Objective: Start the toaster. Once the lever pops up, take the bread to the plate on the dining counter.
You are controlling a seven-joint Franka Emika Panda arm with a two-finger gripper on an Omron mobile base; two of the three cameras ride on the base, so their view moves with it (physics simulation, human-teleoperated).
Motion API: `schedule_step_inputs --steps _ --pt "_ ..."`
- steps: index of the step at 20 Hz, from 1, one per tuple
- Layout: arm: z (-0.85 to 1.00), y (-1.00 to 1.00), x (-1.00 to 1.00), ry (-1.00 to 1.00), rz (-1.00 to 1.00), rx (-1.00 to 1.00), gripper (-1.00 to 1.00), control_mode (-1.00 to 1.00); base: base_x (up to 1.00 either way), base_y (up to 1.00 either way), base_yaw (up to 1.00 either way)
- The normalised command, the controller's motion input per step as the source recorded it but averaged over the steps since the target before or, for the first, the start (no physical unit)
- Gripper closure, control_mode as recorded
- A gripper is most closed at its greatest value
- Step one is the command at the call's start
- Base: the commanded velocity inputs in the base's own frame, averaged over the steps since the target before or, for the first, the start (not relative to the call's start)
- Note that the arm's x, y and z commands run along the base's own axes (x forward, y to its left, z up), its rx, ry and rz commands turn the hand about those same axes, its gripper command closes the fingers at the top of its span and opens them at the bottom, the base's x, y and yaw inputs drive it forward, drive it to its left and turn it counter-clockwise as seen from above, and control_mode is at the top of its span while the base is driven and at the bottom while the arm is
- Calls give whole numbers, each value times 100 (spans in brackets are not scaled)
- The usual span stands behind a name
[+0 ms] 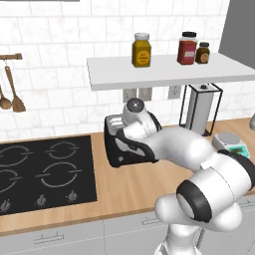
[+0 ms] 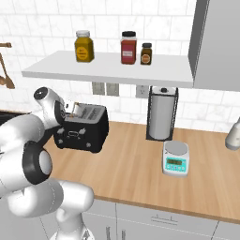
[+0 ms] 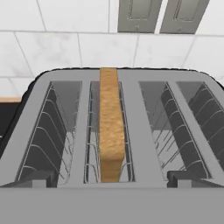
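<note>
A white robot arm's hand [image 3: 112,180], its two dark fingertips [image 3: 33,180] spread wide apart and holding nothing, hovers directly above a black boxy toaster [image 2: 82,126] on a light-wood counter [image 2: 140,168], a thin tan bread slice [image 3: 110,131] upright in its second slot.

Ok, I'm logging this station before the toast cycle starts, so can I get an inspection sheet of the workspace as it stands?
Surface: wood worktop backed by white tiles, hob set in at its left end.
Job's things: black toaster on the worktop; bread upright in the second slot from the left, other slots bare.
Clutter: digital scale, paper towel holder; three jars on the shelf.
Grippers: gripper open, above the toaster's slots, holding nothing.
Cables: nothing seen.
Surroundings: wall sockets under the shelf, wooden spoons hanging at left.
</note>
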Motion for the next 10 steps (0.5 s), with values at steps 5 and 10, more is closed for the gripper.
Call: schedule_step_inputs --steps 5,10 --pt "0 0 4 -3 0 0 -100 -100 0 0 0" --pt "0 0 17 0 0 0 -100 -100 0 0 0"
